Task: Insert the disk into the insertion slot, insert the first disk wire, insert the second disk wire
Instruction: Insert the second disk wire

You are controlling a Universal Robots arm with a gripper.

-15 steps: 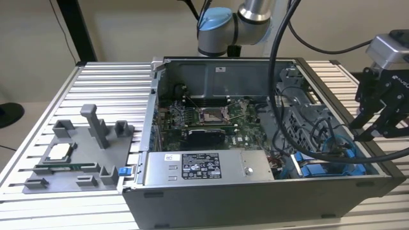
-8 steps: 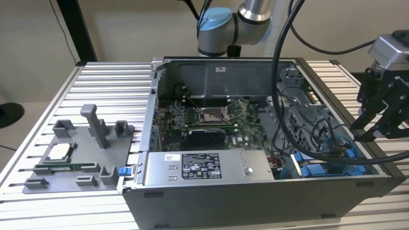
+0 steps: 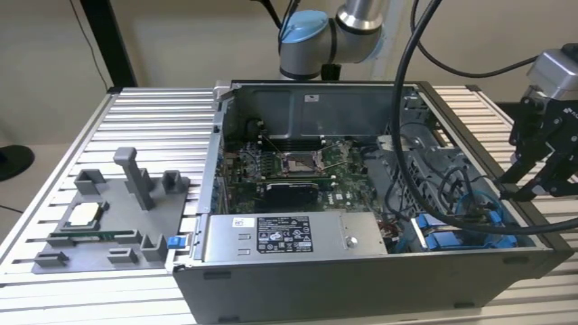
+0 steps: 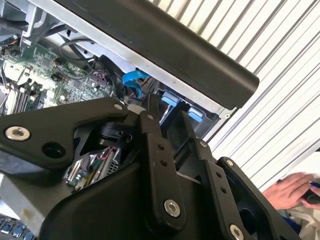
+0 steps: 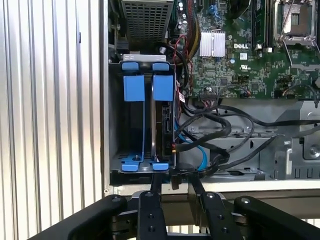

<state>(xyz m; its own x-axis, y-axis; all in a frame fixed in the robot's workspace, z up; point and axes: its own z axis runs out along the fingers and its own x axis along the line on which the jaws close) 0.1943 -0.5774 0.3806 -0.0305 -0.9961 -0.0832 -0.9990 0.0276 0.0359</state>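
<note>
disk (image 5: pixel 164 122) on edge inside slot (image 5: pixel 133 89), in the half on the motherboard (image 5: pixel 240 65) side, blue carrier tabs at its near and far ends. slot lies straight ahead of pincer (image 5: pixel 174 184), its near blue latches just past the fingertips. pincer fingers (image 5: pixel 151 212) stand apart, gap plain in both wrist views. small black plug (image 5: pixel 174 176) sits between the tips; cannot tell whether either finger touches it. blue wire (image 5: pixel 201 156) curls just beside the disk, on the motherboard side of the pincer, among black cables (image 5: pixel 220 125).

exterior view: pincer (image 3: pixel 522 191) hangs over the case (image 3: pixel 361 284) wall at the slot corner, tips near rim level. power box (image 3: pixel 289 237) lies well off to its side. grey parts tray (image 3: pixel 99 223) rests on the table (image 3: pixel 153 115), on the far side of the case from the pincer.

second wrist view: a person's hand (image 4: pixel 290 191) shows behind the pincer (image 4: pixel 168 111), outside the case.
</note>
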